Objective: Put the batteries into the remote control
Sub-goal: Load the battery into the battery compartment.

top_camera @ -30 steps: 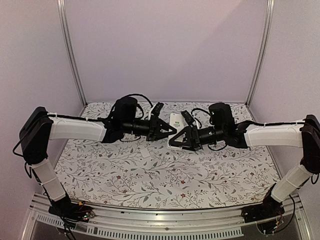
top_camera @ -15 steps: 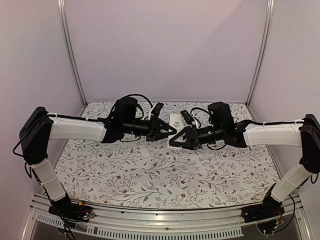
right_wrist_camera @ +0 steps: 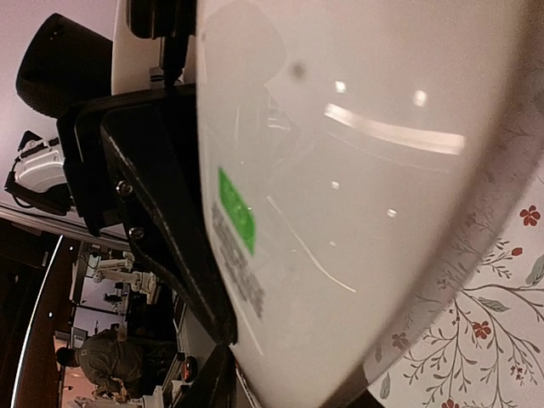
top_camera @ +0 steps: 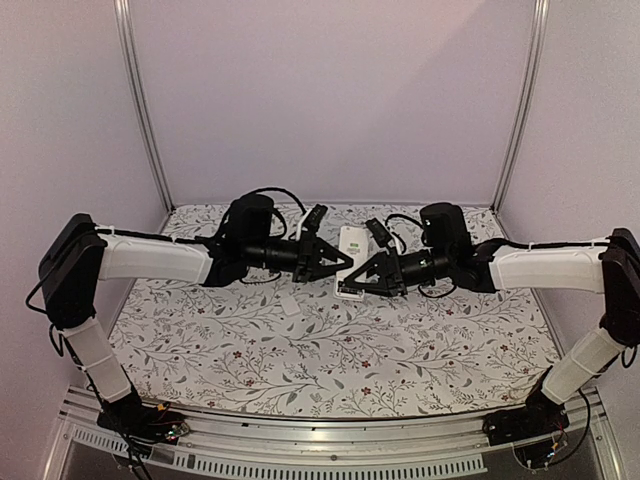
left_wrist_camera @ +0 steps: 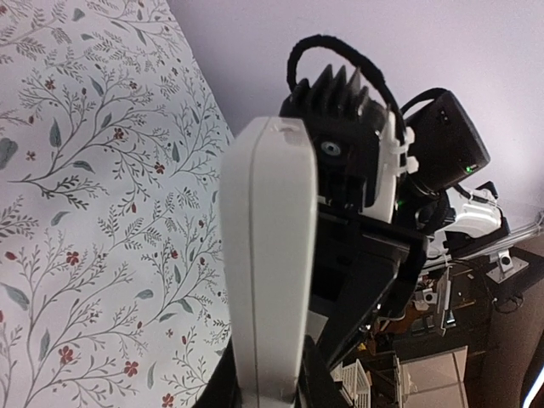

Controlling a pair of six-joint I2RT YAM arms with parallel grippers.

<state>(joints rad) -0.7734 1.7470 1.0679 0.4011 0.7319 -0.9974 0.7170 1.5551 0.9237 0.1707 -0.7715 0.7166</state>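
1. Top external view: both arms reach inward and meet above the far middle of the table, which is covered with a floral cloth.
2. The remote control is held up off the cloth between the two grippers. Its white back and small greenish label are turned toward this camera.
3. The left gripper is clamped on the remote control from the left side.
4. Left wrist view: the remote control shows edge-on as a slim white slab with a seam down its side. It rises from between the left gripper's dark fingers, which sit tight against it on either side.
5. The right gripper has its tips at the lower end of the remote control. I cannot tell whether its jaws are actually gripping it.
6. Right wrist view: the remote control fills the frame as a glossy white surface with a small green label and print under it. A black finger of the left gripper lies along its left side.
7. A small white plate lies flat on the cloth below the left gripper, apart from the remote control.
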